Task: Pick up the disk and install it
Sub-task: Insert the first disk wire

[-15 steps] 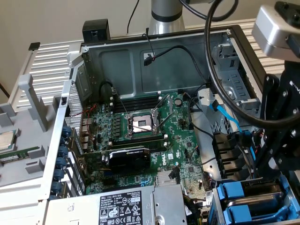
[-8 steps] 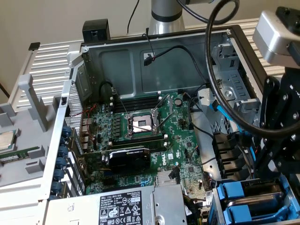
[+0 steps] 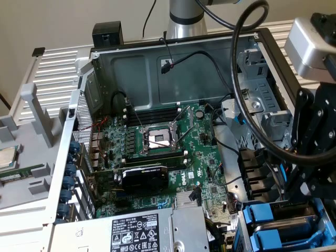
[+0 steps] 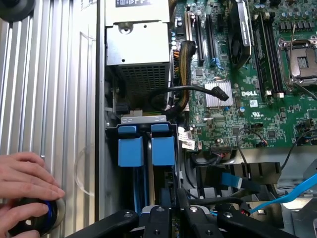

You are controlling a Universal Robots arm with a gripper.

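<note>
Black linkage gripper point(image 4: 174, 210), jaws drawn narrow, over the drive bay point(image 4: 146, 130) of the open grey metal computer case point(image 3: 157, 68).
The dark metal disk point(image 4: 163, 147) in its blue plastic carrier frame sits in the bay just ahead of the gripper, beside 1 like it; it looks seated, so little seems left. The arm leans over the case wall, wrist pointing down.

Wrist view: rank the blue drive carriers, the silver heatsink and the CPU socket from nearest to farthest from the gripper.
From the gripper:
1. The blue drive carriers, in the bay right by it.
2. The silver heatsink, on the motherboard beside the DELL mark.
3. The CPU socket, across the board, beyond the memory slots.
</note>
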